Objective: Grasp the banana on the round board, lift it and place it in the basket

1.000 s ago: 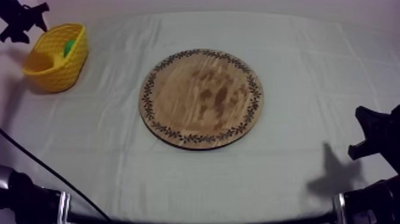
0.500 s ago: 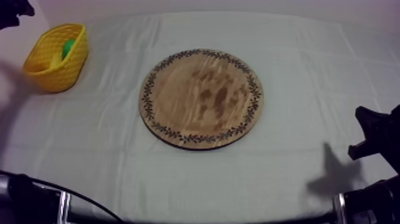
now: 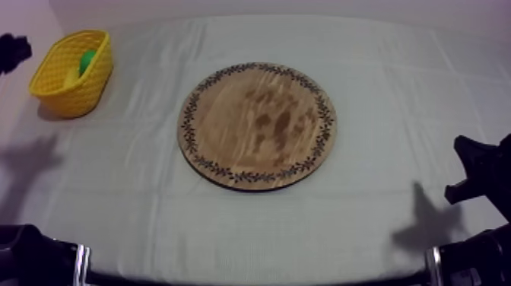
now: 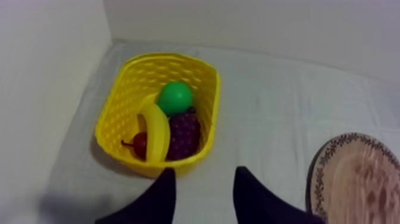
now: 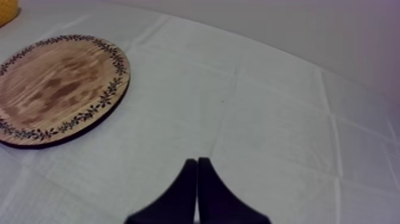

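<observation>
The banana (image 4: 156,134) lies inside the yellow basket (image 4: 215,95), beside a green ball (image 4: 174,98), dark grapes (image 4: 184,134) and a small red fruit (image 4: 138,143). My left gripper (image 4: 204,174) hangs open high above the table, well back from the basket, nothing between its fingers. From above, the basket (image 3: 82,95) stands at the table's far left, with the left gripper (image 3: 14,52) a dark shape at the edge beside it. The round wooden board (image 3: 257,125) in the middle is bare. My right gripper (image 5: 197,164) is shut on nothing, low at the right (image 3: 475,171).
Grey-white cloth covers the table all round the board (image 5: 56,89). A wall rises close behind and to the left of the basket. The board's rim (image 4: 315,179) lies far from the left gripper.
My left gripper has drawn away from over the basket toward the table's left edge, and its shadow has slid down the cloth. The right arm has not moved.
</observation>
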Controlling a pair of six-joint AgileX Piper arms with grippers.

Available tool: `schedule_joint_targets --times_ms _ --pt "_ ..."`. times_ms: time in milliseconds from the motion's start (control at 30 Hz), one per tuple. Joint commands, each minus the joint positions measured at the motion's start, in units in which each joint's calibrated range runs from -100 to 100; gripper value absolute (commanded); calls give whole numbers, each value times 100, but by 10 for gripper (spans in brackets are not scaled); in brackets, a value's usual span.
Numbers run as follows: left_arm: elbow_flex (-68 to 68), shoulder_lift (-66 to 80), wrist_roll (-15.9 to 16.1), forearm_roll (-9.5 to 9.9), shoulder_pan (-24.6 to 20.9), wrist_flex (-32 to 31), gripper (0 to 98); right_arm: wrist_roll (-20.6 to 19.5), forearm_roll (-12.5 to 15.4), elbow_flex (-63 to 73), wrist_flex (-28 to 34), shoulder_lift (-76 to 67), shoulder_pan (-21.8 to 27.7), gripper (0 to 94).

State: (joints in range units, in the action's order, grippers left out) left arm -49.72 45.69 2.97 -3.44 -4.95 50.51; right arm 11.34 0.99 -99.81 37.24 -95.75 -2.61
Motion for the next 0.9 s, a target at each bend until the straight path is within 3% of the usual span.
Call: schedule_joint_targets --times_ms 0,567,867 --pt "-905 1048 30 -1 26 -37 355 1 1 3 2 0 1 3" --pt "-3789 4305 270 105 130 -196 284 -2 1 3 2 0 1 3" --pt "-4451 5238 326 122 44 -327 260 0 1 3 2 0 1 3"
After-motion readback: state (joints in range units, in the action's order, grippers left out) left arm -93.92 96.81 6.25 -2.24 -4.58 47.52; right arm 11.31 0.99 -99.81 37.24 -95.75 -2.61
